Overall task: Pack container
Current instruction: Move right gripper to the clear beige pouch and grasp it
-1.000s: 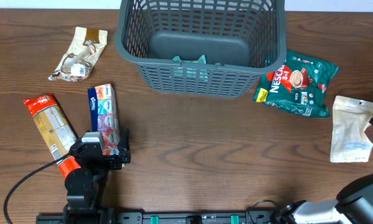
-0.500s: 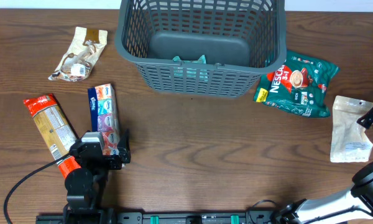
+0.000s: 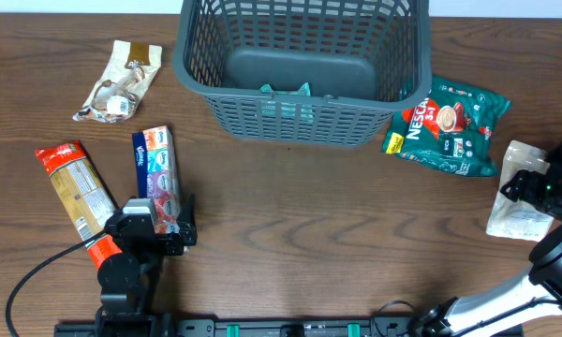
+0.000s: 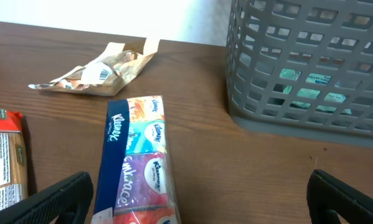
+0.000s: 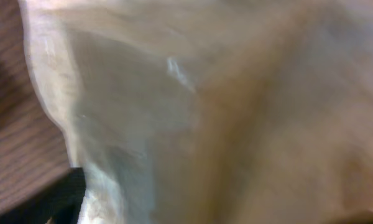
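The dark grey lattice basket (image 3: 195, 73) stands at the back centre with a teal packet (image 3: 286, 91) on its floor. It also shows in the left wrist view (image 4: 298, 74). My right gripper (image 3: 534, 185) is down on a beige pouch (image 3: 510, 217) at the right edge and looks still open. The pouch (image 5: 236, 112) fills the right wrist view, blurred, with a dark finger at the lower left. My left gripper (image 3: 159, 227) is open and empty (image 4: 202, 205), low over the near end of a Kleenex tissue pack (image 3: 155, 167), which also shows in the left wrist view (image 4: 137, 155).
A green Nescafe bag (image 3: 450, 126) lies right of the basket. A red-orange packet (image 3: 75, 192) lies left of the tissue pack. A crumpled brown-white wrapper (image 3: 122, 82) lies at the back left.
My right gripper came in from the right edge onto the beige pouch. The pouch shifted left and tilted. The left arm has not moved.
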`<state>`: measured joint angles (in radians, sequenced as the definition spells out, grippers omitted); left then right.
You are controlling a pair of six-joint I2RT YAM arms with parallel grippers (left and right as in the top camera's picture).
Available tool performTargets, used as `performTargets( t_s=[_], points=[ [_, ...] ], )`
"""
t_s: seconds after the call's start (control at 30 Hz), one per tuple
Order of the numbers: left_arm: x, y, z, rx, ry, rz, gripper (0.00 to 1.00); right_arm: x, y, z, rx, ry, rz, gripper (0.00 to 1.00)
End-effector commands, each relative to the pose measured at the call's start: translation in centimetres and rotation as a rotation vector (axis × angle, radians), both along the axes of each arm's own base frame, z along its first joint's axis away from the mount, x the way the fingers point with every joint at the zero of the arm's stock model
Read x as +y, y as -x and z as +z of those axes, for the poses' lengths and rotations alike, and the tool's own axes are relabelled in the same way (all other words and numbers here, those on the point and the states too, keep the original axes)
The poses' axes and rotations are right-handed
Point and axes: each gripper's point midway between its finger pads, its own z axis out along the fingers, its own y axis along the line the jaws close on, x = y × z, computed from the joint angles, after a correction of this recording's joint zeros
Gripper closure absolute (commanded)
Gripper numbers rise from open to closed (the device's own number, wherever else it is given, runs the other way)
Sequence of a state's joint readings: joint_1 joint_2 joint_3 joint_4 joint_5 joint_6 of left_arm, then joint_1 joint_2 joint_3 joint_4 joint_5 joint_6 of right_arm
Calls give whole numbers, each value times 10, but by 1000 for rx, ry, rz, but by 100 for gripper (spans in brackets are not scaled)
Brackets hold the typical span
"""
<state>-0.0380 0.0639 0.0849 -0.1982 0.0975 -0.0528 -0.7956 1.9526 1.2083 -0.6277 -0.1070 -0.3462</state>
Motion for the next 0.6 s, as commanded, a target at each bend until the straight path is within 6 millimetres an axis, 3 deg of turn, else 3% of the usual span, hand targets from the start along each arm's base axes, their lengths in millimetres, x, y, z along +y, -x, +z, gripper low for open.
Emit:
performTargets(
  t_s=[0.0, 0.1, 0.17, 0.2, 0.33, 0.4, 0.43, 0.57],
  points=[
    [-1, 2, -14, 42, 7, -1, 1, 33, 8, -26, 39, -99, 34, 44],
    [-1, 2, -14, 42, 7, -1, 1, 36, 4, -26, 35, -100, 28, 70],
    [-1, 2, -14, 42, 7, -1, 1, 37, 2, -25, 34, -102, 16, 94],
    [-1, 2, -14, 42, 7, -1, 1, 38, 0, -24, 32, -105, 6, 99],
    [-1, 2, -14, 42, 7, -1, 1, 42, -16, -3, -38, -114, 17, 99],
    [-1, 2, -14, 42, 7, -1, 1, 36, -29, 22, -97, -86, 6, 99],
    [-1, 2, -14, 42, 7, -1, 1, 34, -35, 37, -129, -71, 10, 99],
    [-1, 2, -14, 43, 7, -1, 1, 29, -63, 129, -288, 56, 52, 99]
  ],
)
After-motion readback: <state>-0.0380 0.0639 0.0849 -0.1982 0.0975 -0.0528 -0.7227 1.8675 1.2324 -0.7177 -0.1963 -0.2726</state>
